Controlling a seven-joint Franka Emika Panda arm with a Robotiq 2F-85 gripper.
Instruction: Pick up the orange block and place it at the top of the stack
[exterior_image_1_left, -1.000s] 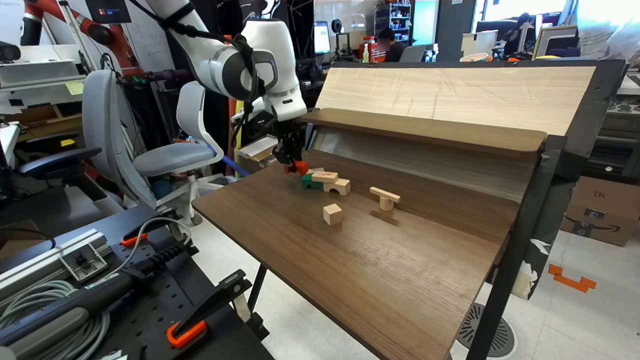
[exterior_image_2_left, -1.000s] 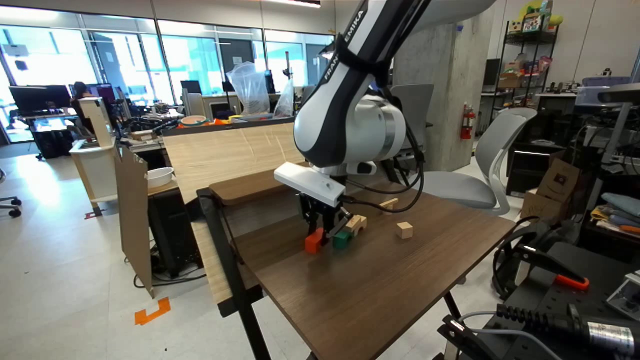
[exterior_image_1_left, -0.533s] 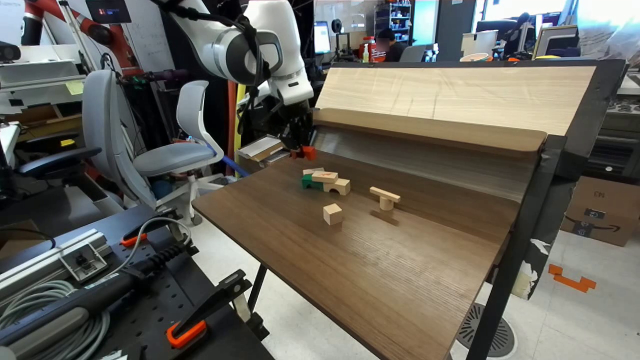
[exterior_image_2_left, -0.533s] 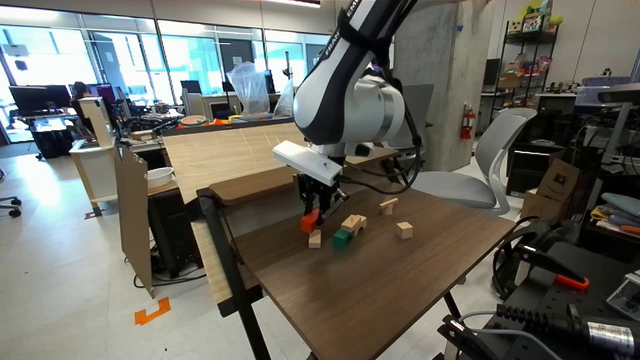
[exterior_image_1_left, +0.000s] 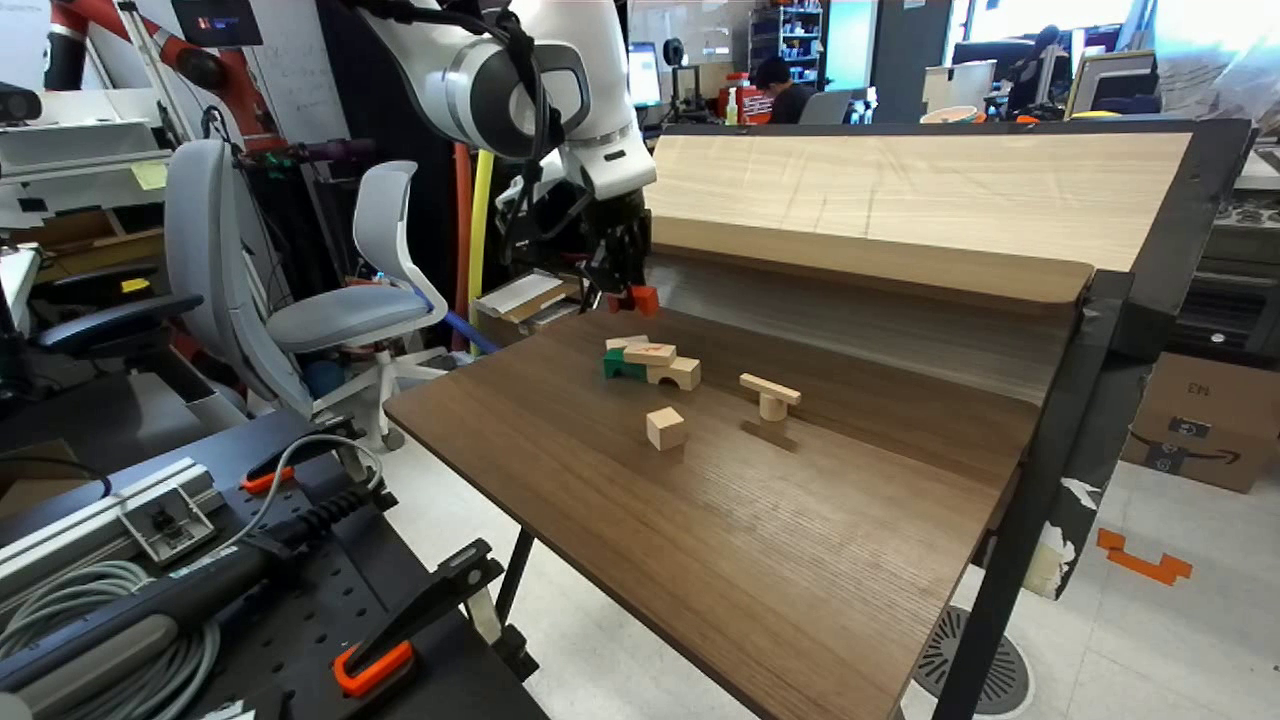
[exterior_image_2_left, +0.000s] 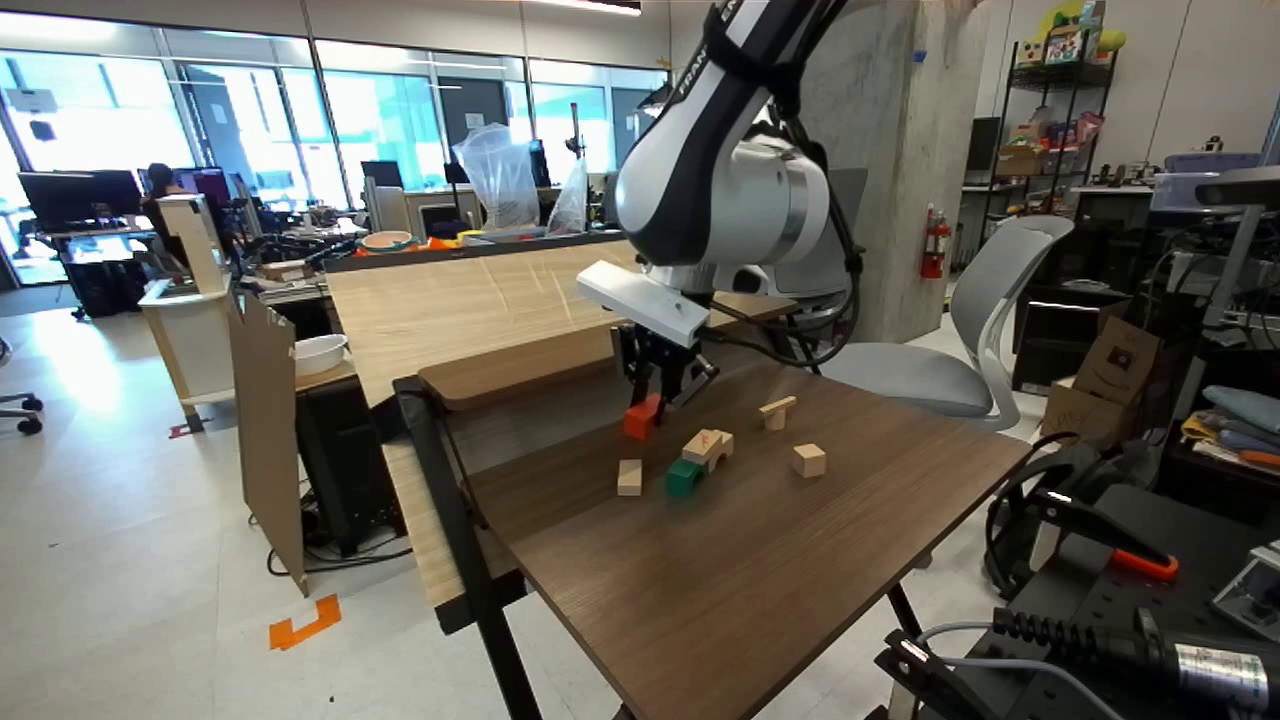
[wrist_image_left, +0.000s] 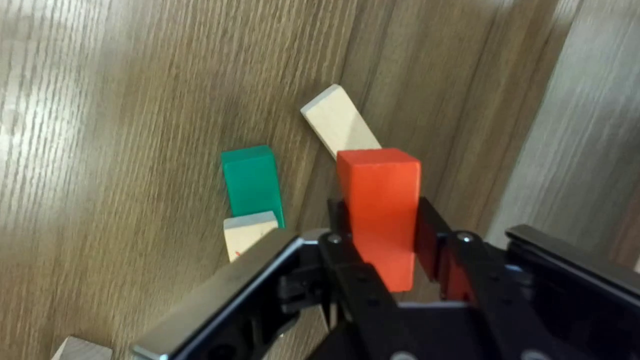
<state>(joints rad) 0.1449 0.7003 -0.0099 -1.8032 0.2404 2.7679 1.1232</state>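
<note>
Orange, and it's locked in tight! The gripper (wrist_image_left: 382, 220) squeezes the orange block (wrist_image_left: 385, 185) between its black fingers (wrist_image_left: 429, 227), one on either side, and the wrist view gives the best look at it. That block hangs clear of the table (exterior_image_2_left: 760, 560), with the white arm (exterior_image_2_left: 690, 215) bending down to it in both exterior views. Just past it in the wrist view, a loose pale block (wrist_image_left: 340, 117) lies on the table, one end hidden behind the orange.

Move out a touch and it's the stack (exterior_image_2_left: 702, 448), near the held block but apart from it: the green block (wrist_image_left: 252, 182) sits on the table, and a pale plank (exterior_image_1_left: 650, 353) lies on top, one end on the green, the other on a pale arch (exterior_image_1_left: 684, 375) just beside. A small reddish mark shows on that plank.

Further out, a pale cube (exterior_image_2_left: 809, 460) stands by itself. Elsewhere on the table, a short post (exterior_image_1_left: 773, 407) carries a narrow strip of wood (exterior_image_1_left: 770, 389) across its top, like a T. Along the back runs a brown shelf (exterior_image_1_left: 860, 262), and the held block is on that side of the stack.

Off the table, a grey chair (exterior_image_2_left: 915, 378) stands close by, and a black bench (exterior_image_1_left: 330, 570) bears a black-and-orange clamp (exterior_image_1_left: 435, 600).
</note>
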